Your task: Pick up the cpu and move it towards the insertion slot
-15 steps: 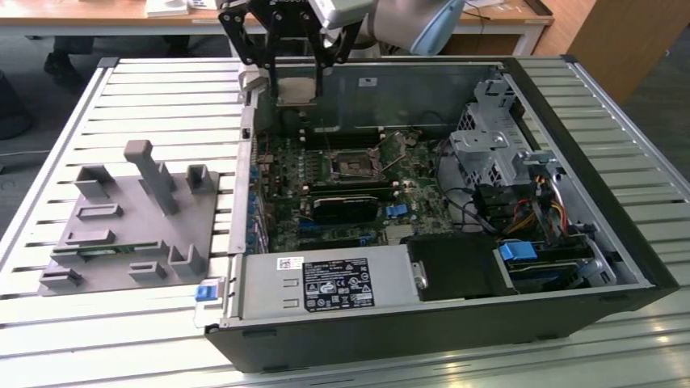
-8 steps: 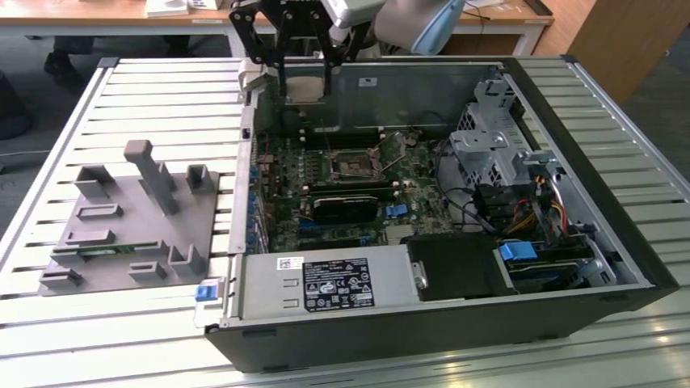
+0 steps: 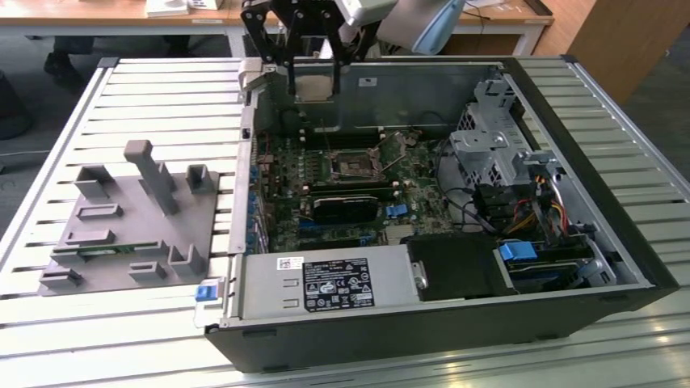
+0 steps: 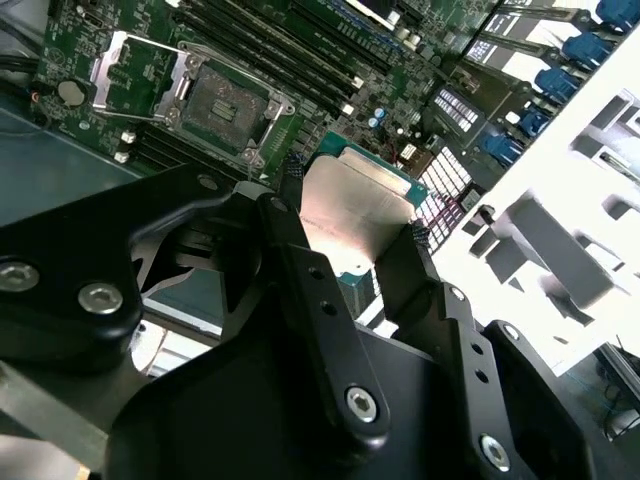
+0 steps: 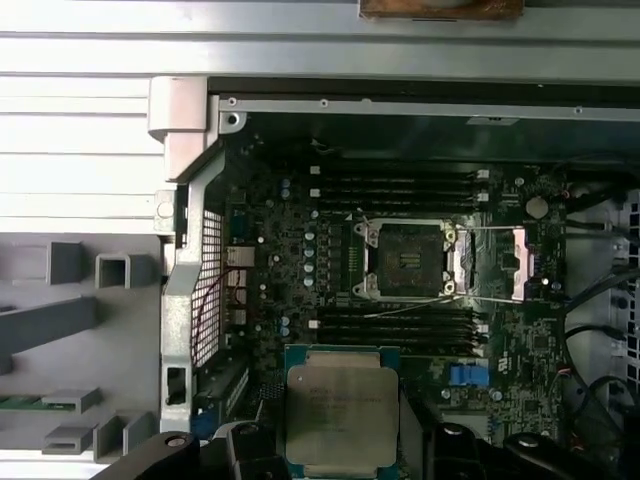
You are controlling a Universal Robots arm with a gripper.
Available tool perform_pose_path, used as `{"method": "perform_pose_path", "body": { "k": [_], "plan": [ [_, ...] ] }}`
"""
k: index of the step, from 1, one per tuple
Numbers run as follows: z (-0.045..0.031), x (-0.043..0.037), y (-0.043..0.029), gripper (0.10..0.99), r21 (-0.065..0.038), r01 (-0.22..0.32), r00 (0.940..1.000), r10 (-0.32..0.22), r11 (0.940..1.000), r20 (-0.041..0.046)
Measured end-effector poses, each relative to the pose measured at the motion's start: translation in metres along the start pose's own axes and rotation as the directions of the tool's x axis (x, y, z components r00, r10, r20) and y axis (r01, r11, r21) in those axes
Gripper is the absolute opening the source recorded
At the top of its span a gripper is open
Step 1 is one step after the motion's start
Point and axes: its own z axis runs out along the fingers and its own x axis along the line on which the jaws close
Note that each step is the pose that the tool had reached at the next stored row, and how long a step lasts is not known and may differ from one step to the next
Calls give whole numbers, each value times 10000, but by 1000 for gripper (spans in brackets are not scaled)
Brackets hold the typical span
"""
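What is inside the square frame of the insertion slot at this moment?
The insertion slot holds no chip: inside its frame a dark centre shows in both wrist views. The cpu is apart from it, clamped in the hand. Its underside is hidden.

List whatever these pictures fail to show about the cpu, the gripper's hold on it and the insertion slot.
- The cpu: its underside is hidden in both wrist views; the black gripper covers its near edge in the second wrist view.
- Fingers: the contact on the cpu's edges is masked by the finger bodies there.
- The insertion slot: its contacts are too small to read in the first wrist view.
- Height of the cpu above the board: no view settles it.
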Motion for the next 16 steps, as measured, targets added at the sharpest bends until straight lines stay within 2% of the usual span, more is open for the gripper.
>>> {"method": "perform_pose_path", "body": {
  "k": [16],
  "plan": [
    [1, -208, 63, 541, 1, 0, 10000, 0, 10000, -1]
  ]
}}
